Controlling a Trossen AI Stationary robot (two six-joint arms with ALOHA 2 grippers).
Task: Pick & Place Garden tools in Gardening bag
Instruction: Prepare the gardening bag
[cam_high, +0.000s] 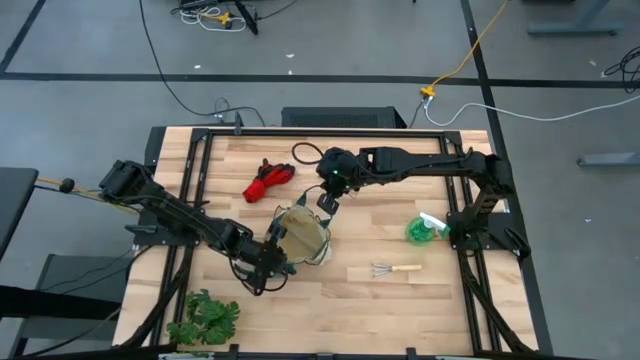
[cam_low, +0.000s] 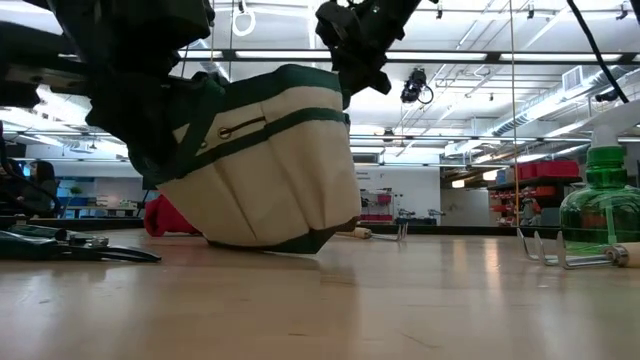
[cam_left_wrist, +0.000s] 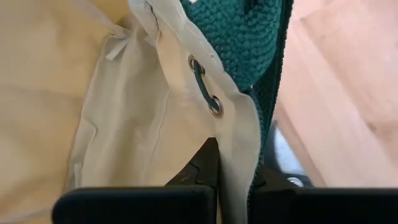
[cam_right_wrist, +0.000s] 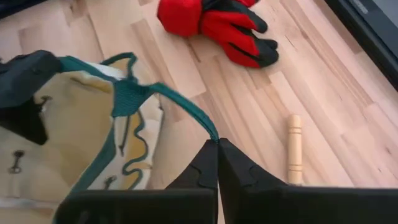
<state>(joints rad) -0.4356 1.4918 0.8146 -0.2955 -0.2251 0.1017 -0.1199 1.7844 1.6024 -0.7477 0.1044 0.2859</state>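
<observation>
The beige gardening bag (cam_high: 303, 233) with green trim stands mid-table, tilted, with its bottom edge (cam_low: 290, 243) on the wood. My left gripper (cam_high: 272, 250) is shut on its near-left rim. My right gripper (cam_high: 328, 203), shut, holds its green strap above the far-right side. Red-and-black gloves (cam_high: 268, 181) lie beyond the bag. A wooden-handled rake (cam_high: 396, 268) and the green spray bottle (cam_high: 424, 229) are to the right. A second wooden handle (cam_right_wrist: 294, 149) lies by the right gripper. Dark shears (cam_low: 70, 246) lie flat at the left of the low view. My left gripper pinches the bag's upper wall (cam_left_wrist: 235, 163) just below a metal eyelet, one finger (cam_left_wrist: 200, 168) on the beige inner side and the other on the green outer side. It slants down onto the rim from the table's left. The bag tilts from this hold. My right gripper pinches the green carrying strap (cam_right_wrist: 210, 133) at its fingertips, slanting down from the table's right. The strap runs drawn up from the bag's rim (cam_right_wrist: 127, 93) to the fingers. The bag hangs tilted below, its bottom on the table.
A leafy green plant (cam_high: 205, 320) sits at the near-left corner. Black frame rails (cam_high: 190, 180) run along the table's edges. Bare wood lies between the bag and the rake on the near side.
</observation>
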